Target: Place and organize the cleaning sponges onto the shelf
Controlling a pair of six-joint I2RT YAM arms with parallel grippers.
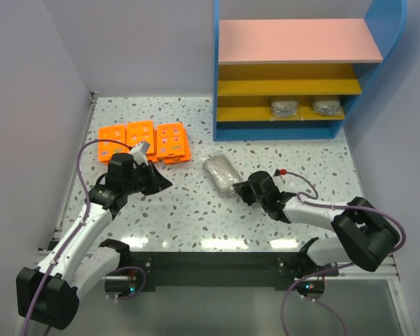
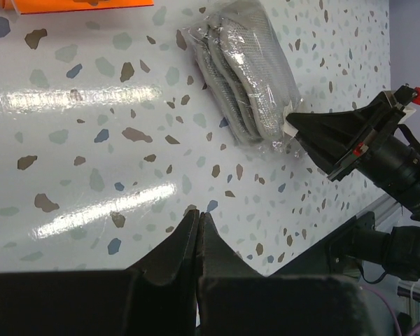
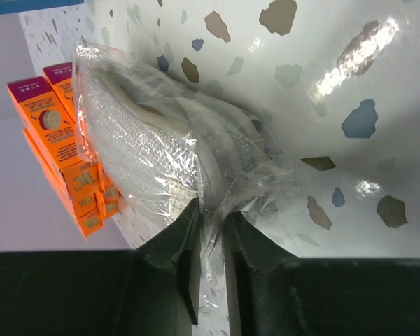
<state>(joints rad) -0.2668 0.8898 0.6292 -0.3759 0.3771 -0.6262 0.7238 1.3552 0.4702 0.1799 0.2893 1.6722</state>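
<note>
A grey-beige pad in clear wrap (image 1: 222, 174) lies on the table in front of the shelf (image 1: 294, 42). My right gripper (image 1: 243, 189) is at its near end. In the right wrist view the jaws (image 3: 213, 213) are pinched on the wrap's end, with the pad (image 3: 147, 140) just beyond them. Two more wrapped pads (image 1: 285, 106) (image 1: 326, 106) lie on the lowest yellow board. Several orange packs (image 1: 140, 136) lie in stacks at the back left of the table. My left gripper (image 1: 157, 183) is shut and empty just in front of them; its closed tips (image 2: 197, 217) hover over bare table.
The pink top board and the upper yellow board (image 1: 287, 85) hold nothing. Walls close in the table on the left and right. In the left wrist view the pad (image 2: 245, 70) and the right gripper (image 2: 301, 126) lie ahead, with an orange pack edge (image 2: 77, 4) at the top.
</note>
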